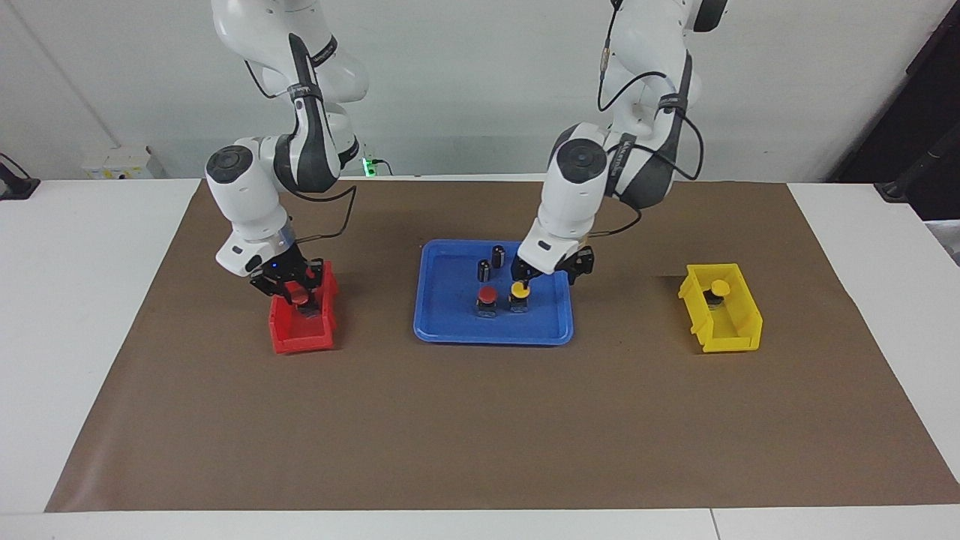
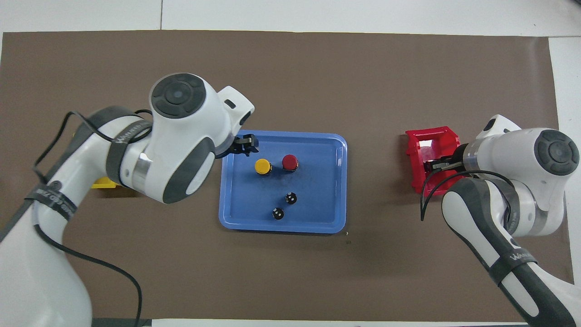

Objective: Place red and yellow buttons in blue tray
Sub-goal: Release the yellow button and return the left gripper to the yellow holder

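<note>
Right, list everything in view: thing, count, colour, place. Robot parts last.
blue tray: one, blue, mid-mat between the two bins.
red button in tray: one, red cap, standing in the blue tray.
yellow button in tray: one, yellow cap, beside the red one, toward the left arm's end.
dark cylinders: two, black, in the tray, nearer the robots than the buttons.
red bin: one, red, toward the right arm's end.
red button in bin: one, red cap, in the red bin.
yellow bin: one, yellow, toward the left arm's end.
yellow button in bin: one, yellow cap, in the yellow bin.
brown mat: one, covering the table.
left gripper: open, over the tray's edge.
right gripper: shut on the red button in bin.
</note>
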`<state>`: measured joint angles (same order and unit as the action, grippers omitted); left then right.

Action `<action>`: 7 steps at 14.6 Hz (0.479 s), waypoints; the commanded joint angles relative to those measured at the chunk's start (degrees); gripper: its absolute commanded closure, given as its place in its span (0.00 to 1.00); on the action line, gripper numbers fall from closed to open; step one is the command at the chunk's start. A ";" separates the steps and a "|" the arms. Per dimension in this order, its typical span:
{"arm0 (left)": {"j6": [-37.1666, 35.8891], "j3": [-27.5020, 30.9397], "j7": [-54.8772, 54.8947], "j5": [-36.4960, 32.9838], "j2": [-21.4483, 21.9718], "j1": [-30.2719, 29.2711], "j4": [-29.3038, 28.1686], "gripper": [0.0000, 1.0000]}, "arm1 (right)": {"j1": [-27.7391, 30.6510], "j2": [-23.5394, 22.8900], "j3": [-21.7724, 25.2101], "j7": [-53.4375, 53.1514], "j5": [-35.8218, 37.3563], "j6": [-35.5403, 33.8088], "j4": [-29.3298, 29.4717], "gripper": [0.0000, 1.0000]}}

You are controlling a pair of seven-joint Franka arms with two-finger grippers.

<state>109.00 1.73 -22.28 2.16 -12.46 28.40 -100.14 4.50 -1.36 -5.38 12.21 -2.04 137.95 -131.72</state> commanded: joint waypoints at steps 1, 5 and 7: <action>-2.21 -0.15 11.17 0.39 2.61 -8.51 -0.85 0.00 | 1.04 -0.12 -0.68 2.46 -1.74 -7.30 5.91 0.71; -1.87 0.20 17.80 -5.40 3.50 -16.52 -1.98 0.00 | -0.45 -4.52 -1.12 -1.56 -1.48 -23.14 22.26 0.71; 2.15 0.03 19.37 -5.41 4.81 -21.78 -5.75 0.00 | -3.96 -6.10 -1.12 -5.78 -0.77 -26.41 26.76 0.71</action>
<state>107.67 2.42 -4.78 -1.90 -10.13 10.36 -101.03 2.87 -3.54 -6.06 10.03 -2.11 114.82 -111.16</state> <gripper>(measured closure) 0.000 0.586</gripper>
